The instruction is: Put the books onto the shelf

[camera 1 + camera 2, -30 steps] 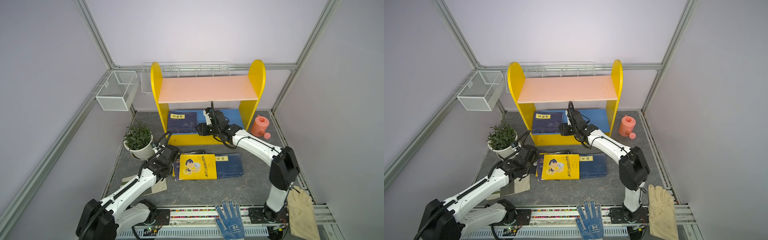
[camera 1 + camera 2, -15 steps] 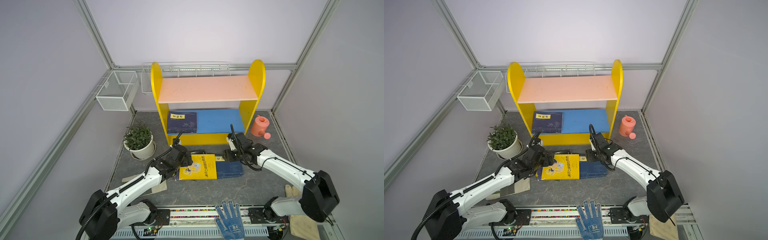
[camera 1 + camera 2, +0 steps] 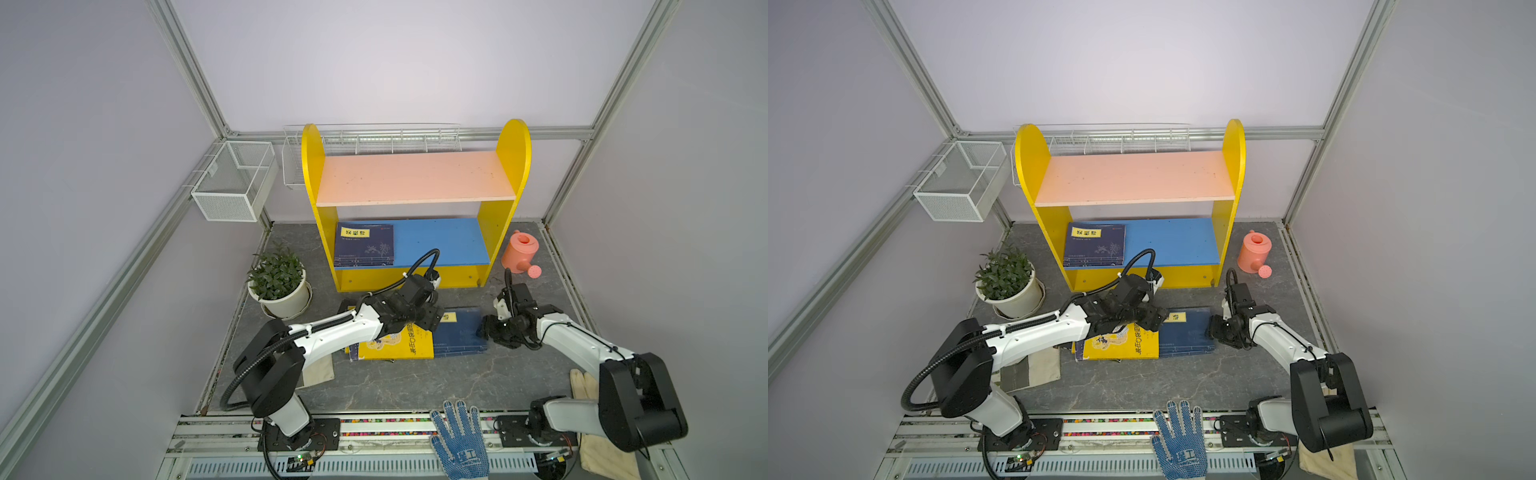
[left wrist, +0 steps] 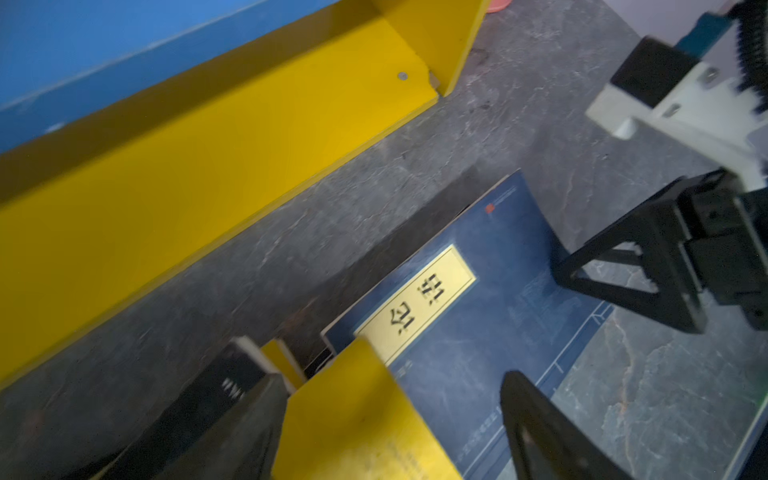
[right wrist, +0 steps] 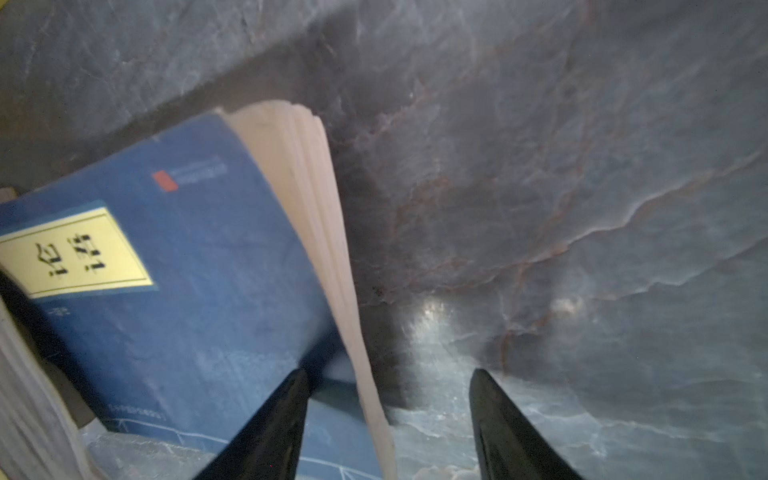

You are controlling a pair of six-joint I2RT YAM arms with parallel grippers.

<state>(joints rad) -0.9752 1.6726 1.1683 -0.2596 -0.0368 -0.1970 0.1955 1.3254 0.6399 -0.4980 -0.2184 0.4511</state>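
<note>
I find both claws spread, empty: left gripper point(image 4: 378, 361) straddles yellow book point(image 4: 353, 424), half hidden under left arm point(image 3: 332, 332); right gripper point(image 5: 388, 372) straddles navy book point(image 5: 208, 270) edge.

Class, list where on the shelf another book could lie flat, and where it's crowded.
Pink upper board: wholly bare. Blue lower board: bare between the navy book and the right yellow panel. Crowded: in front, around the book pile.

At least four books point(image 3: 363, 245), one shelf point(image 3: 415, 176)
</note>
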